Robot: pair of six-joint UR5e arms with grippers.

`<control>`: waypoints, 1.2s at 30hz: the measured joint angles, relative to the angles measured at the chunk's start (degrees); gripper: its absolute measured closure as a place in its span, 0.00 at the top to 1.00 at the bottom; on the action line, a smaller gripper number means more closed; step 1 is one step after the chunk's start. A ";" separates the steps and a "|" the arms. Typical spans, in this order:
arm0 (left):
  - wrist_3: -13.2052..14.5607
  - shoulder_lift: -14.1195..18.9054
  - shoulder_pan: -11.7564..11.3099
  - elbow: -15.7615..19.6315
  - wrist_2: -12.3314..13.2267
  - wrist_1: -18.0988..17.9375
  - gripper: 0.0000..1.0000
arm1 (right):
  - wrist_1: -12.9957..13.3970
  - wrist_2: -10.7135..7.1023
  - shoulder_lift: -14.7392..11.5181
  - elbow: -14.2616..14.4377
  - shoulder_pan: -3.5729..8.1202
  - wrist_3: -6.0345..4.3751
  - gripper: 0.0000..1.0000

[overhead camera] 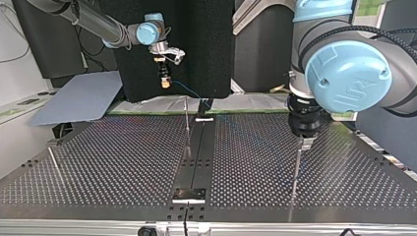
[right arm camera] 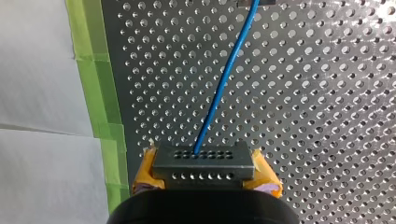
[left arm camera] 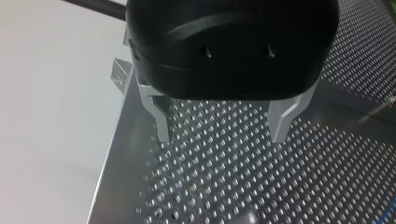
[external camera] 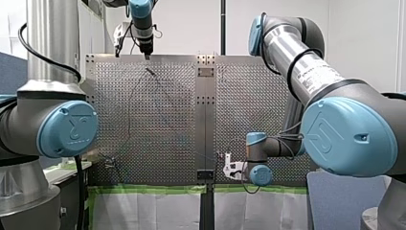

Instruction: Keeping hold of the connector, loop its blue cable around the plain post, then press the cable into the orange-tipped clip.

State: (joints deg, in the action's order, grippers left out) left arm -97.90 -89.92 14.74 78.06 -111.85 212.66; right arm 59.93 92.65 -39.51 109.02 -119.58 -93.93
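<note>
Your right claw [right arm camera: 205, 176] pinches one connector [right arm camera: 204, 161] — long axis across the yellow pads [right arm camera: 144, 170]; its single blue cable [right arm camera: 223, 88] runs straight ahead over the desk [right arm camera: 327, 116]. Left claw [left arm camera: 222, 135] — spread, holding nothing.

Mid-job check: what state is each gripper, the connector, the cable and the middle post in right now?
Left gripper: open, empty, above the table.
Right gripper: shut on the connector.
Connector: held in the air, clear of the table.
Blue cable: plugged into the connector, running straight, no loop showing.
Middle post: upright.
</note>
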 joint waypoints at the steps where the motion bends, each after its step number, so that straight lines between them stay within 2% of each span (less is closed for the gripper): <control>1: 0.11 0.00 -0.03 0.05 -0.54 0.06 1.00 | -0.02 0.00 0.00 0.00 0.00 0.01 0.00; 14: 0.59 0.03 -0.32 0.15 -8.01 1.37 1.00 | -0.06 0.00 0.00 -0.02 0.00 0.04 0.00; 18: 0.74 0.04 -0.41 0.15 -9.42 1.57 1.00 | -0.07 0.00 0.00 -0.01 0.00 0.04 0.00; 30: 0.79 0.06 -0.41 0.15 -9.33 1.62 1.00 | -0.07 0.00 0.00 -0.04 0.00 0.07 0.00; 36: 2.27 0.04 0.19 0.15 -7.19 0.26 1.00 | -0.08 0.00 0.00 -0.02 0.00 0.02 0.00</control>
State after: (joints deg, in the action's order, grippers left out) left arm -95.63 -89.88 14.93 78.20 -119.04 212.93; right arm 59.85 92.65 -39.52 109.00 -119.58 -93.91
